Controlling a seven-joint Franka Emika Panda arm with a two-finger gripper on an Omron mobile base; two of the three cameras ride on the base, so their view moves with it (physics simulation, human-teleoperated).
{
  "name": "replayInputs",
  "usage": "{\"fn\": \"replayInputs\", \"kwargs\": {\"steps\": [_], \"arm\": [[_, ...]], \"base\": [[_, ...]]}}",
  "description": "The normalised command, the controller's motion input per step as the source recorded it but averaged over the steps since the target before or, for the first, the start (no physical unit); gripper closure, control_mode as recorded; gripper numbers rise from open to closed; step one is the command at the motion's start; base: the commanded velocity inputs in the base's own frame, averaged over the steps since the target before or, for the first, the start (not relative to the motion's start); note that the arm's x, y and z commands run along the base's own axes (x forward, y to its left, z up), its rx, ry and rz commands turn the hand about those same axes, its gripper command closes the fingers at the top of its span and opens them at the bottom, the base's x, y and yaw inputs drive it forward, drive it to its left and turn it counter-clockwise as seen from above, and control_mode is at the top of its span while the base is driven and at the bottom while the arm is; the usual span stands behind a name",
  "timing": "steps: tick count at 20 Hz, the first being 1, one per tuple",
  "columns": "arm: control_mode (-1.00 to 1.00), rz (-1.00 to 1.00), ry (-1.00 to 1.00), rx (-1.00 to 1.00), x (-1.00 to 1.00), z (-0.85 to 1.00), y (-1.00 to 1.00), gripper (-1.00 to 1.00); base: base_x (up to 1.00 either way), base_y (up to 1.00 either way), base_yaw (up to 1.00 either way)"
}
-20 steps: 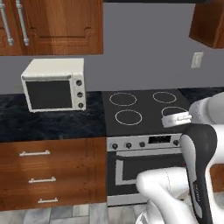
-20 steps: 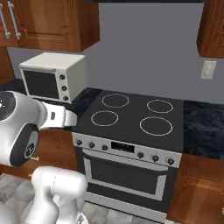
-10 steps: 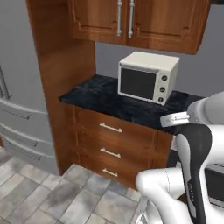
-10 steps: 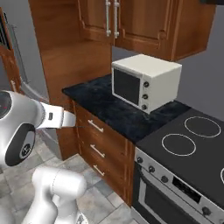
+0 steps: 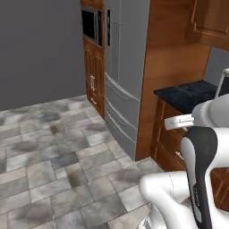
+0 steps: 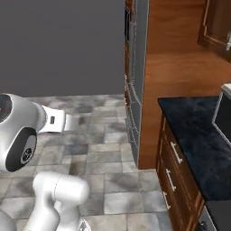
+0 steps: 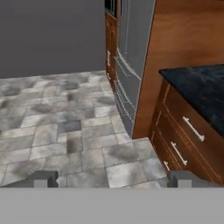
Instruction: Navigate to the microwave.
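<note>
The microwave (image 5: pixel 91 25), a black glass door in a grey frame, sits high in a brown wood cabinet column, far across the floor at the top of the left base view. It lies just left of the tall grey fridge (image 5: pixel 121 67). A thin sliver of the microwave (image 6: pixel 127 20) shows past the fridge's edge in the right base view. In the hand view my gripper (image 7: pixel 113 180) is open with nothing between its fingertips (image 7: pixel 43 179), hanging over the tiled floor and pointing toward the fridge.
A dark stone counter (image 6: pixel 198 131) over wood drawers (image 7: pixel 183 135) stands close on the right, with the edge of a cream-white box (image 6: pixel 224 113) on it. A brown wood panel (image 5: pixel 172 53) separates counter and fridge. Grey tiled floor (image 5: pixel 53 152) stretches toward a plain grey wall (image 5: pixel 40 49).
The whole picture has swung left, so the camera moved: stove and cream-white box slid off to the right, and fridge, microwave and open floor came into view.
</note>
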Motion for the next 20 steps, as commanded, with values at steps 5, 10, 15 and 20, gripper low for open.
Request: {"fn": "replayInputs", "kwargs": {"steps": [5, 10, 15, 20], "arm": [[1.0, 0.0, 0.0, 0.0, 0.0, 0.0, 0.0, -1.0], [1.0, 0.0, 0.0, 0.0, 0.0, 0.0, 0.0, -1.0], [1.0, 0.0, 0.0, 0.0, 0.0, 0.0, 0.0, -1.0], [1.0, 0.0, 0.0, 0.0, 0.0, 0.0, 0.0, -1.0]], "base": [[0.31, -0.09, 0.89], [1.0, -0.04, 0.15], [1.0, 0.18, -0.08], [1.0, 0.44, -0.12]]}}
